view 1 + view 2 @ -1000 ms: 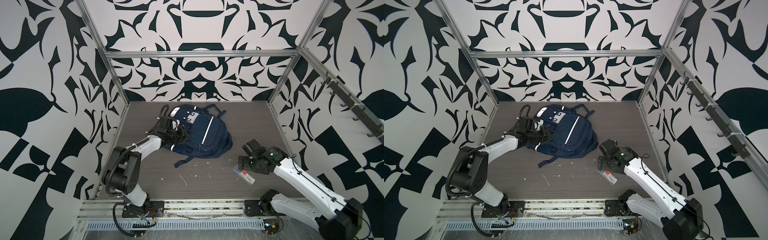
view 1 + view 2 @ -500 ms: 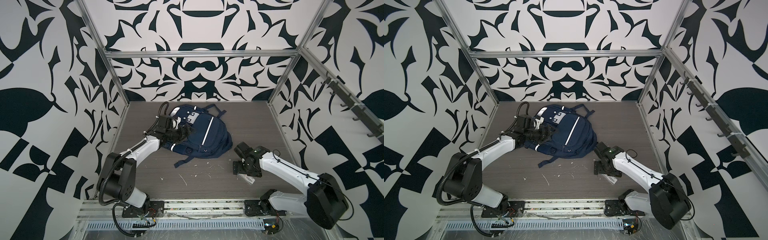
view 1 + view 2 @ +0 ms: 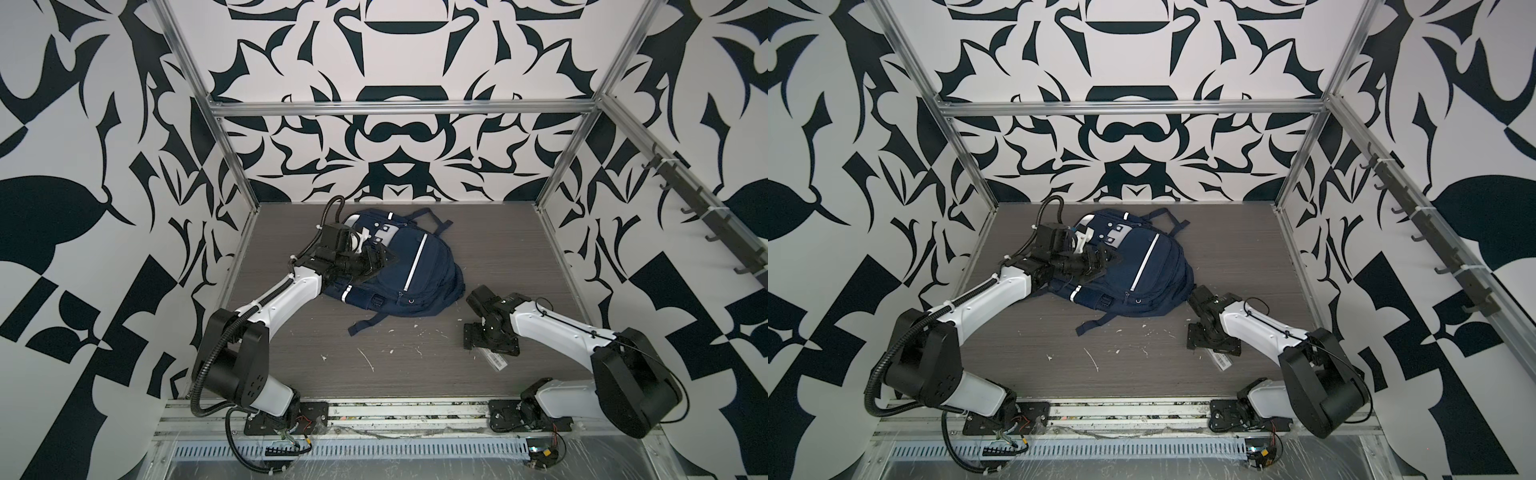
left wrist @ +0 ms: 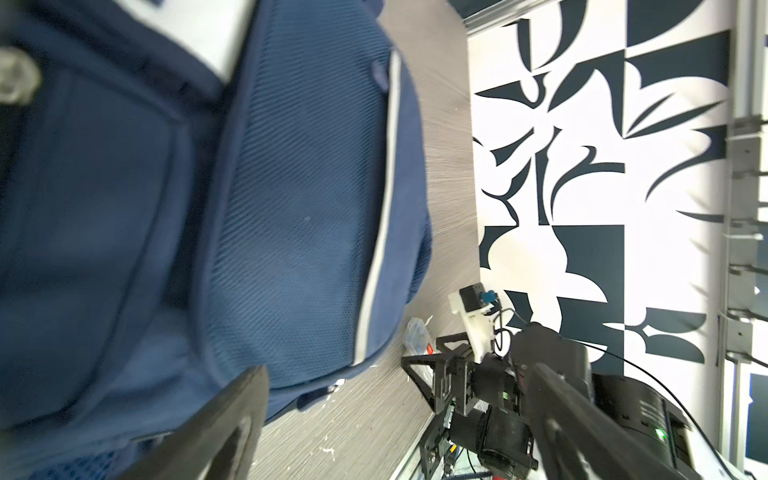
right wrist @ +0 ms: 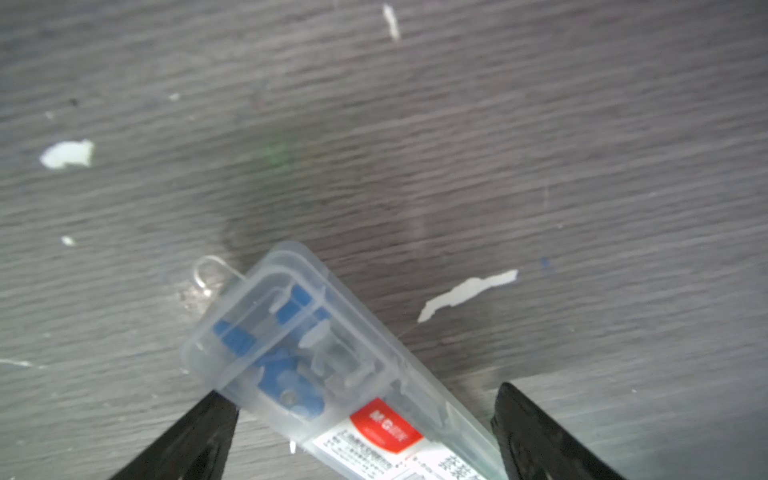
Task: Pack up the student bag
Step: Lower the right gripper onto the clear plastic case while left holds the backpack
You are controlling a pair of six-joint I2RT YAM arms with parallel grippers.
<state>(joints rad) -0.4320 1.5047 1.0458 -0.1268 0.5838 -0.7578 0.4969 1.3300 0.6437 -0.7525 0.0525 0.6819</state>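
The student bag (image 3: 419, 270) (image 3: 1150, 266) is a navy-blue backpack with white stripes, lying flat at the back middle of the table in both top views. My left gripper (image 3: 380, 259) (image 3: 1104, 257) hovers open over its left side. In the left wrist view the bag (image 4: 270, 208) fills the left half of the frame, and nothing lies between the spread fingers of that gripper (image 4: 399, 424). My right gripper (image 3: 490, 344) (image 3: 1212, 345) points down, open, at the front right. It straddles a clear plastic case (image 5: 332, 365) (image 3: 497, 361) holding blue parts. The case lies on the table between this gripper's (image 5: 363, 405) fingers.
Small white paper scraps (image 3: 365, 359) litter the dark wood-grain tabletop (image 3: 291, 365). A loose dark strap (image 3: 365, 324) trails from the bag toward the front. Patterned walls with metal frame posts (image 3: 232, 158) close in the table on three sides. A hook rail (image 3: 706, 216) runs along the right wall.
My left gripper's jaws have opened wider over the bag. My right gripper has moved toward the front and down onto the clear case, which now lies partly under it.
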